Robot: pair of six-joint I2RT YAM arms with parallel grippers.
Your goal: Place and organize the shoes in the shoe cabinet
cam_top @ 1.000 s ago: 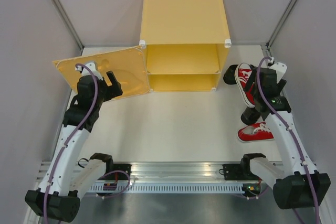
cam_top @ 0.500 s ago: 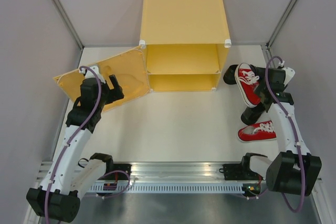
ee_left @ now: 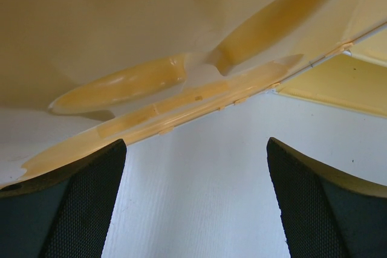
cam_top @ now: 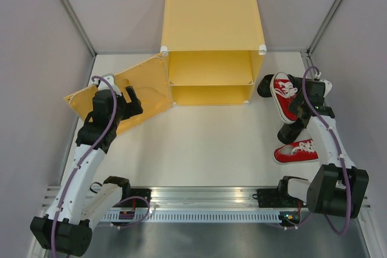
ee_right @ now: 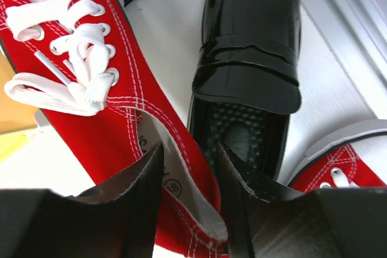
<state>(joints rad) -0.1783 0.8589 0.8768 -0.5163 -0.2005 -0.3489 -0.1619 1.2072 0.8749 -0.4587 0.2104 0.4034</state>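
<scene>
In the right wrist view the near red sneaker (ee_right: pixel 115 119) loses its toe at the upper left edge, the black dress shoe (ee_right: pixel 251 58) loses its toe at the top, and the second red sneaker (ee_right: pixel 338 170) shows only a corner. The right gripper's (ee_right: pixel 190 161) jaws straddle the near sneaker's side wall, but contact cannot be told. In the left wrist view the cabinet door (ee_left: pixel 151 28) runs off the top and left edges.

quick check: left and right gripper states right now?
Left gripper: open, empty, facing the cabinet door.
Right gripper: closing on the heel-side wall of the red sneaker.
</scene>
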